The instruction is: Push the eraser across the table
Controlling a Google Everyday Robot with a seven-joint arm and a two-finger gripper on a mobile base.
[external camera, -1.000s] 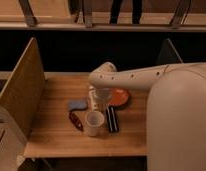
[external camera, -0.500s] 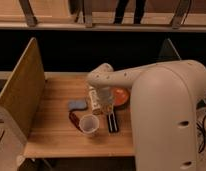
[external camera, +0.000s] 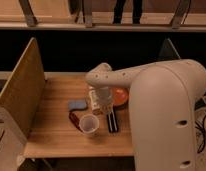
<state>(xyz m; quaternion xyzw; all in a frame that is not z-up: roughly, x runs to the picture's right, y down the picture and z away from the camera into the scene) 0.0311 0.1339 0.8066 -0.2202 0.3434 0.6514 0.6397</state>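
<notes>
The eraser (external camera: 94, 100), a whitish oblong block with dark markings, lies near the middle of the light wooden table (external camera: 51, 135). My white arm reaches in from the right, bends at an elbow over the table and comes down just right of the eraser. The gripper (external camera: 107, 109) points at the tabletop right of the clear plastic cup (external camera: 89, 124) and in front of the eraser. The arm's wrist partly hides the eraser's right edge.
A flat blue-grey pad (external camera: 77, 104) lies left of the eraser. A dark reddish object (external camera: 74, 118) lies beside the cup. An orange plate (external camera: 121, 96) sits behind the arm. Upright wooden panels stand at the left (external camera: 23, 87) and right (external camera: 167, 50).
The arm's bulk now fills more of the right side. The gripper has dropped slightly toward the table's front edge. The cup sits a little further left than one second ago.
</notes>
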